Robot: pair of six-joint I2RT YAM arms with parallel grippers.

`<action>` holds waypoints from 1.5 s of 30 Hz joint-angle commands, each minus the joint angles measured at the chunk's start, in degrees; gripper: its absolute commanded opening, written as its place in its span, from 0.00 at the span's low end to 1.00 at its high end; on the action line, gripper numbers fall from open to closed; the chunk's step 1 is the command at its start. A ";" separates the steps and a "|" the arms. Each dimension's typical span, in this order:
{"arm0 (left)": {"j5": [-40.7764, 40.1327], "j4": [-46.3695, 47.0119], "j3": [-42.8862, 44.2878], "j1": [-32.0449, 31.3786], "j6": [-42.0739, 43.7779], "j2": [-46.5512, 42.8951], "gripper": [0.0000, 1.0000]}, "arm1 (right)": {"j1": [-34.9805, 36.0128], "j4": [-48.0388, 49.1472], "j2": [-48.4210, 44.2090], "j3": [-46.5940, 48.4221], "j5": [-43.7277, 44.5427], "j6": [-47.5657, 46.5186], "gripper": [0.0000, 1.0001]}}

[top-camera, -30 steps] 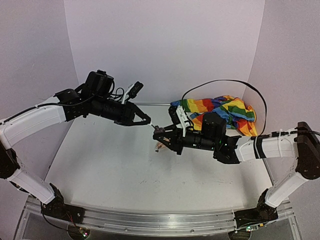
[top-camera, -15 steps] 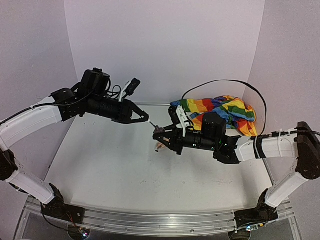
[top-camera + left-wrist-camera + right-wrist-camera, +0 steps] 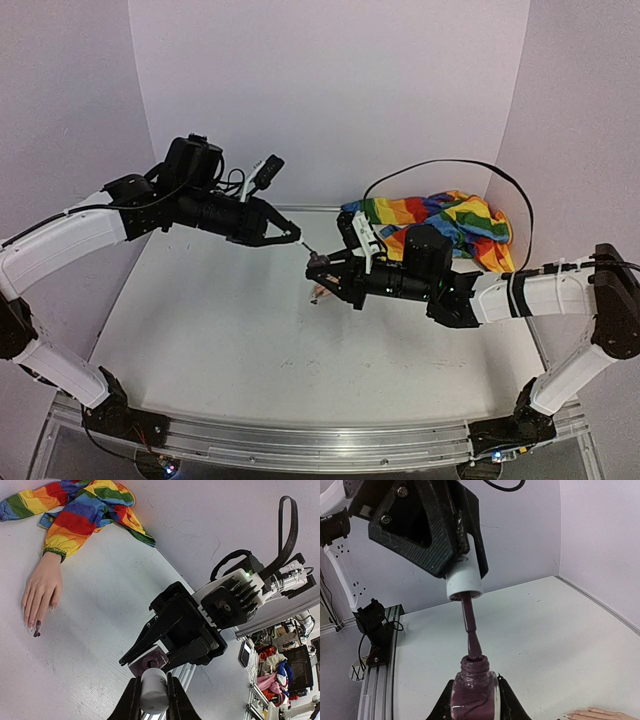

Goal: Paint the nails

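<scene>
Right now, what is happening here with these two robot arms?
The left gripper holds the white brush cap, and the right gripper holds the open polish bottle, which is dark purple. The brush tip is in the bottle's neck. The mannequin hand lies flat on the table, apart from both grippers, with one nail dark.

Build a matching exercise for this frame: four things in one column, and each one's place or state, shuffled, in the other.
1 polish bottle
2 white brush cap
3 mannequin hand
4 rainbow sleeve

A flat on the table
B gripped by left fingers
C bunched near the back right corner
D gripped by right fingers

Pairs: 1-D, 2-B, 3-A, 4-C
</scene>
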 commanded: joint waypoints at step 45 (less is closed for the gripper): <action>-9.64 -14.64 8.05 -1.86 -5.83 8.28 0.00 | 8.45 11.98 5.86 9.57 28.80 -15.81 0.00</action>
